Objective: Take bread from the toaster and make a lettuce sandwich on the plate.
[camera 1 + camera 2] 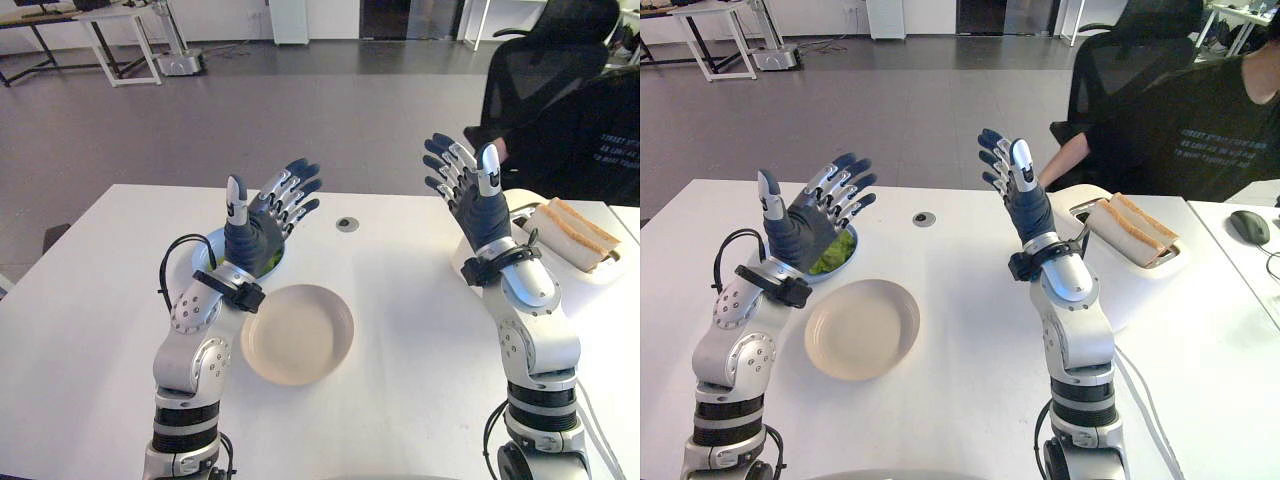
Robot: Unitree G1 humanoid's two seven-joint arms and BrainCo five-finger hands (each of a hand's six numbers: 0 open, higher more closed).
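Right hand (1025,205) up beside toaster (1140,290), left hand (805,230) up by lettuce (835,252); both splayed, empty. Bread (1135,228) unpulled in toaster, plate (862,328) bare on table (960,300): first step pending. Next: reach right, pinch one slice, lift straight up

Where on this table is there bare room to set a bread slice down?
Bare table between the plate and the right arm, and along the far edge around the cable hole. Crowded where the left hand is raised by the lettuce bowl, and beside the toaster.
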